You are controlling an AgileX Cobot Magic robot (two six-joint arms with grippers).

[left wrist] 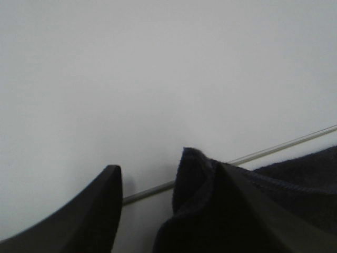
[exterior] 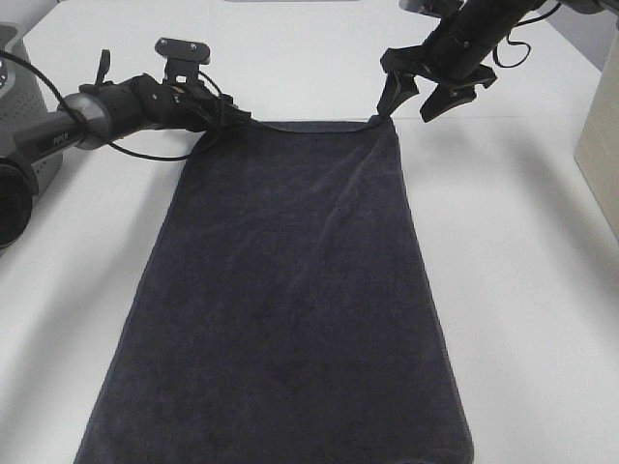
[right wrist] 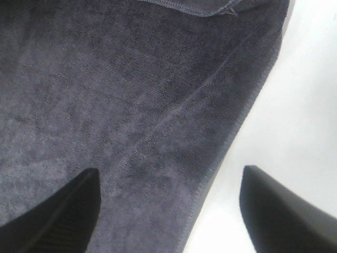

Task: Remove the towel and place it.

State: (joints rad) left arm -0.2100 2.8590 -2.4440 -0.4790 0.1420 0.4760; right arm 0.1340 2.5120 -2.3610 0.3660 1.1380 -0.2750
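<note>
The towel (exterior: 290, 290), a long dark navy cloth, lies flat on the white table (exterior: 522, 290) and runs from the far middle to the near edge. My left gripper (exterior: 230, 120) is low at its far left corner. In the left wrist view, that towel corner (left wrist: 192, 179) is bunched against one finger (left wrist: 253, 211), and a gap to the other finger (left wrist: 89, 211) is visible, so the left gripper (left wrist: 168, 168) is open. My right gripper (exterior: 414, 101) hangs wide open over the far right corner. In the right wrist view, the towel's hemmed edge (right wrist: 221, 158) runs between the right gripper's (right wrist: 169, 169) spread fingers.
A grey device (exterior: 19, 97) stands at the table's left edge and a beige box (exterior: 602, 145) at the right edge. Black cables trail along the left arm (exterior: 87, 121). A thin seam line (left wrist: 284, 145) crosses the table beside the left gripper.
</note>
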